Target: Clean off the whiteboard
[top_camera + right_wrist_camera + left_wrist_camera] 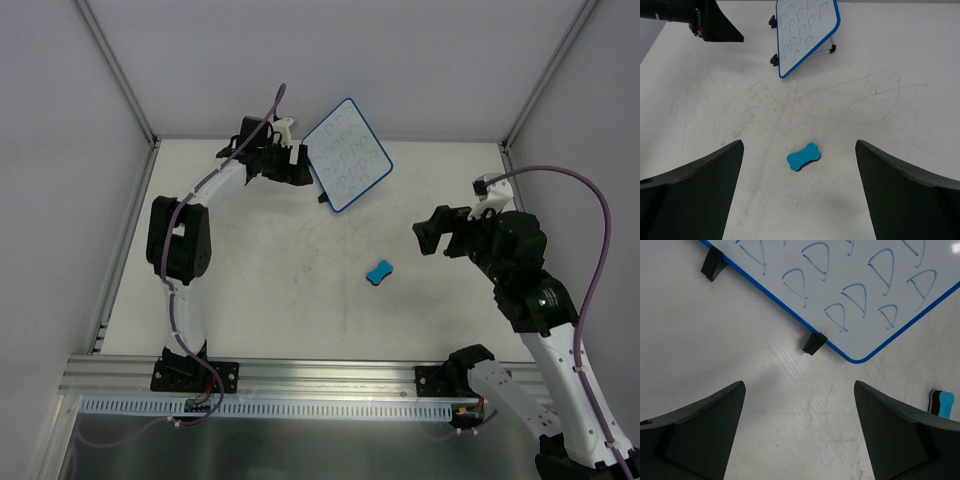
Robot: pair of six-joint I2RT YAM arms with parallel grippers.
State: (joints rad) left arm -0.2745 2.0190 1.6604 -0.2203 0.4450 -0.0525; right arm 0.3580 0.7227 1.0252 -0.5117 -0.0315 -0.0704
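The whiteboard [347, 155] stands tilted on two black feet at the back middle of the table, its white face covered in rows of blue scribbles; it also shows in the left wrist view [850, 290] and the right wrist view [805, 32]. My left gripper [305, 172] is open and empty just left of the board's lower edge. The blue bone-shaped eraser [379, 271] lies flat on the table mid-right; it also shows in the right wrist view [803, 157] and at the left wrist view's edge [942, 403]. My right gripper [425, 238] is open and empty, above and right of the eraser.
The white table [270, 300] is scuffed. Grey walls and metal corner posts [115, 70] close in the back and sides. A metal rail [300, 375] runs along the near edge by the arm bases.
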